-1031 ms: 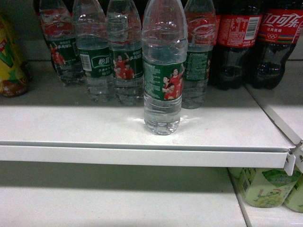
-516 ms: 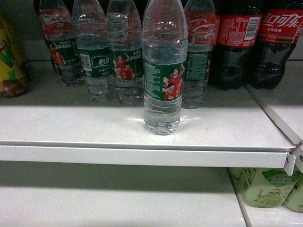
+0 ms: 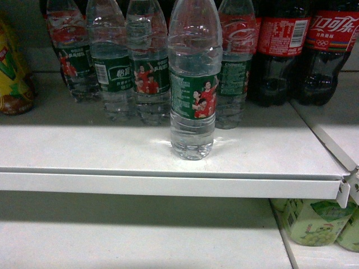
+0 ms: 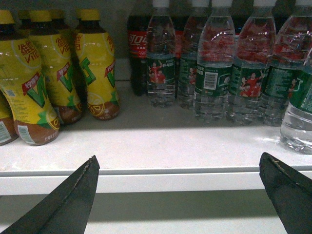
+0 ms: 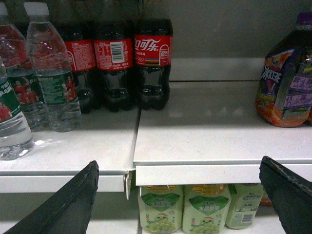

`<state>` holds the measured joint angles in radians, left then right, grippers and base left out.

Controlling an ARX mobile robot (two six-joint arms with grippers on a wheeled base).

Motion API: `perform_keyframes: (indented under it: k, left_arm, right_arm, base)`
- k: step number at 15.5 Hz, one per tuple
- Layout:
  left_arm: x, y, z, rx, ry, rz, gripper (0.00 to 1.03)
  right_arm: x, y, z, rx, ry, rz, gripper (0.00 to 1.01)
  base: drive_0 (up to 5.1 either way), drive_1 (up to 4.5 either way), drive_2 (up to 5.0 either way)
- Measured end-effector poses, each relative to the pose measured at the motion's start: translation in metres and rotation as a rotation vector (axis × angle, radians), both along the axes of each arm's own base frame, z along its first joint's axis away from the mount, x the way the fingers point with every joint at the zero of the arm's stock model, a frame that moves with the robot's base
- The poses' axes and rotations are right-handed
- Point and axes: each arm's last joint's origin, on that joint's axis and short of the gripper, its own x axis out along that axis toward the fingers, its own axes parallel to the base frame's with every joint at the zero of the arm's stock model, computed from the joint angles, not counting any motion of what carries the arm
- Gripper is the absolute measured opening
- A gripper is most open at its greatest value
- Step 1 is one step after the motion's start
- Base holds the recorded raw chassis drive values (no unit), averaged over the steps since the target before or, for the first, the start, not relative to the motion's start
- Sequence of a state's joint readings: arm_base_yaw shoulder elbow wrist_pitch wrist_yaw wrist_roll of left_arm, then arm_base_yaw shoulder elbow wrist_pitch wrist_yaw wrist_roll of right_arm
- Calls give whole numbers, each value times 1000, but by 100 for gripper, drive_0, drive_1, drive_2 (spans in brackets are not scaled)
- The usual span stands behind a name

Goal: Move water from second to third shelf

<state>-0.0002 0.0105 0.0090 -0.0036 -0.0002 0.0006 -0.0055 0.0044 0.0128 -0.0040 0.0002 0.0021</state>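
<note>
One water bottle (image 3: 193, 95), clear and ribbed with a green label, stands alone near the front of the white shelf (image 3: 84, 151). It also shows at the right edge of the left wrist view as the water bottle (image 4: 298, 112), and at the left edge of the right wrist view (image 5: 10, 122). More water bottles (image 3: 129, 67) stand in a row behind it. My left gripper (image 4: 179, 163) is open, in front of the shelf edge and left of the front bottle. My right gripper (image 5: 179, 168) is open, to the bottle's right. Neither gripper shows in the head view.
Dark cola bottles (image 3: 286, 50) stand right of the water, yellow drink bottles (image 4: 53, 68) to the left. A dark iced tea bottle sits on the neighbouring shelf panel. Green grape drinks (image 5: 207, 207) stand on the lower shelf (image 3: 140, 241). A metal bracket (image 3: 343, 190) joins the panels.
</note>
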Motion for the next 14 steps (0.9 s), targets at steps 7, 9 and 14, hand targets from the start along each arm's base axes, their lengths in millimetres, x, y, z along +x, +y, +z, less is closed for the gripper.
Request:
perform_keyframes:
  k: [7, 9, 14]
  left_arm:
    - [0, 0, 0, 0, 0, 0, 98]
    - [0, 0, 0, 0, 0, 0, 98]
    - [0, 0, 0, 0, 0, 0, 98]
  right_arm:
    - [5, -3, -3, 113, 157, 20, 98]
    - [11, -12, 19, 161, 106, 6, 98]
    - [30, -18, 60, 162, 31, 43, 98]
  base:
    - [0, 0, 0]
    - [0, 0, 0]
    - [0, 0, 0]
